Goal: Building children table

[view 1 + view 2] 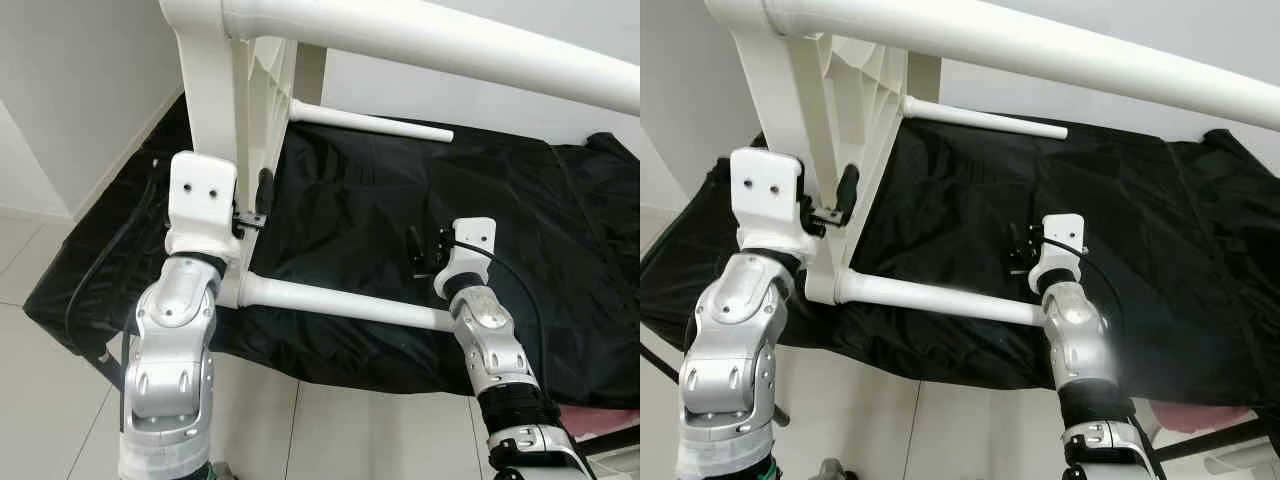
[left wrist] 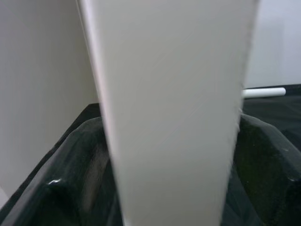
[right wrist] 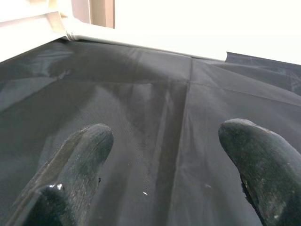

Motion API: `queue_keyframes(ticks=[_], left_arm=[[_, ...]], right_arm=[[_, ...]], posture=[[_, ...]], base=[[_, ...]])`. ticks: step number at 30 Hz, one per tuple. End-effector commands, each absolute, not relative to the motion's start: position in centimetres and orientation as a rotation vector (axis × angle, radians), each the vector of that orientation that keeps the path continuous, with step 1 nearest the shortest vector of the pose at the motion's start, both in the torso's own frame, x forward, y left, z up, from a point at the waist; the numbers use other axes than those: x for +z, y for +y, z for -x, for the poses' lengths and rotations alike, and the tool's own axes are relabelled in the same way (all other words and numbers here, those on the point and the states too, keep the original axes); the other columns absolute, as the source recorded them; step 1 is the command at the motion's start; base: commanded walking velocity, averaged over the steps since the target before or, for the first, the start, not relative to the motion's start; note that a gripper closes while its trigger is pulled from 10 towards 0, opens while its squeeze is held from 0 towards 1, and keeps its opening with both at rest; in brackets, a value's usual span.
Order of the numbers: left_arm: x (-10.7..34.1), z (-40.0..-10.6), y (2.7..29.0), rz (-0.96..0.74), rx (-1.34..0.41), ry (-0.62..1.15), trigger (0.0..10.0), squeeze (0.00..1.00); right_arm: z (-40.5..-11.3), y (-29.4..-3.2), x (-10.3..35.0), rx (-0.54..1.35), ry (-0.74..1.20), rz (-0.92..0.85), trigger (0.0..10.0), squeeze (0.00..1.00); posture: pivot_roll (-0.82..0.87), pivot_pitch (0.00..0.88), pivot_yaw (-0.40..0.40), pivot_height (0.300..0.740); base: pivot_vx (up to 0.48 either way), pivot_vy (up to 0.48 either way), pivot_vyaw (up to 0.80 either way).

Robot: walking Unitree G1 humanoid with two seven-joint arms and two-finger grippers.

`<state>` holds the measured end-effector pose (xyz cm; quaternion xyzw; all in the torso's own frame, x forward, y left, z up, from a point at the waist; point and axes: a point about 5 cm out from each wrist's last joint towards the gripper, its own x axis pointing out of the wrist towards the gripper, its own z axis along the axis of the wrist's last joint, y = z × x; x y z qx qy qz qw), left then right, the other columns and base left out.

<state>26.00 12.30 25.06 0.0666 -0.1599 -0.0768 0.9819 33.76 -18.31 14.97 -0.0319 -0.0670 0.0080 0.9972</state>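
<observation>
A black cloth [image 1: 380, 230] covers a low, wide surface before the robot, its near edge hanging over a pale tiled floor [image 1: 40, 400], with a white wall [image 1: 70, 90] to the left. The white children's table [image 1: 215, 110] stands tipped on its side over the cloth: its flat top panel rises on edge at the left, a thick round leg [image 1: 430, 40] crosses the upper part of the head views, a second leg [image 1: 340, 302] runs low along the cloth's near edge, and a thinner-looking third leg [image 1: 370, 122] lies farther back. The left gripper [image 1: 255, 205] is raised against the edge of the panel; in the left wrist view the white panel [image 2: 169, 113] stands between the two dark fingers [image 2: 89, 160], which bracket it on both sides, so the jaws appear to be pinching the panel edge. The right gripper [image 3: 160, 155] hovers over bare cloth just beyond the low leg, its jaws spread wide, both rounded black fingertips [image 3: 84, 141] well apart with nothing between them. A pink object [image 1: 600, 420] shows at the lower right, under the cloth's edge.
</observation>
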Motion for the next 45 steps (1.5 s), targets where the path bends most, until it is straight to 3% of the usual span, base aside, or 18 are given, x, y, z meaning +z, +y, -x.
queue_keyframes(ticks=[1,15,21,35,38,45], left_arm=[[25.7,-25.1,12.4,-0.105,-0.134,-0.382,10.0,0.00],[25.2,-21.0,13.0,-0.065,-0.192,-0.436,10.0,0.00],[23.5,-18.9,13.5,-0.171,-0.329,-0.388,10.0,0.00],[18.6,-19.2,13.2,-0.322,-0.489,-0.188,10.0,0.00],[17.8,-20.1,13.2,-0.263,-0.481,-0.163,10.0,0.00],[15.7,-20.9,12.7,-0.217,-0.476,-0.121,10.0,0.00]], right_arm=[[-33.5,-18.8,14.8,-0.001,-0.132,0.074,10.0,0.00],[-33.8,-18.3,14.7,0.019,-0.127,0.072,10.0,0.00],[-34.2,-17.6,14.7,0.044,-0.125,0.071,10.0,0.00],[-33.6,-17.5,14.9,0.003,-0.187,0.051,10.0,0.00],[-32.5,-18.1,14.8,-0.066,-0.229,-0.020,10.0,0.00],[-30.5,-18.9,13.0,-0.195,-0.197,0.042,10.0,0.00]], posture=[[0.07,0.076,-0.035,0.740],[0.11,0.079,-0.056,0.740],[0.13,0.078,-0.062,0.740],[0.13,0.068,-0.045,0.740],[0.12,0.062,-0.029,0.740],[0.09,0.053,0.001,0.740]], base=[[0.000,0.000,0.00],[0.000,0.000,0.00],[0.000,0.000,0.00],[0.000,0.000,0.00],[0.000,0.000,0.00],[0.000,0.000,0.00]])
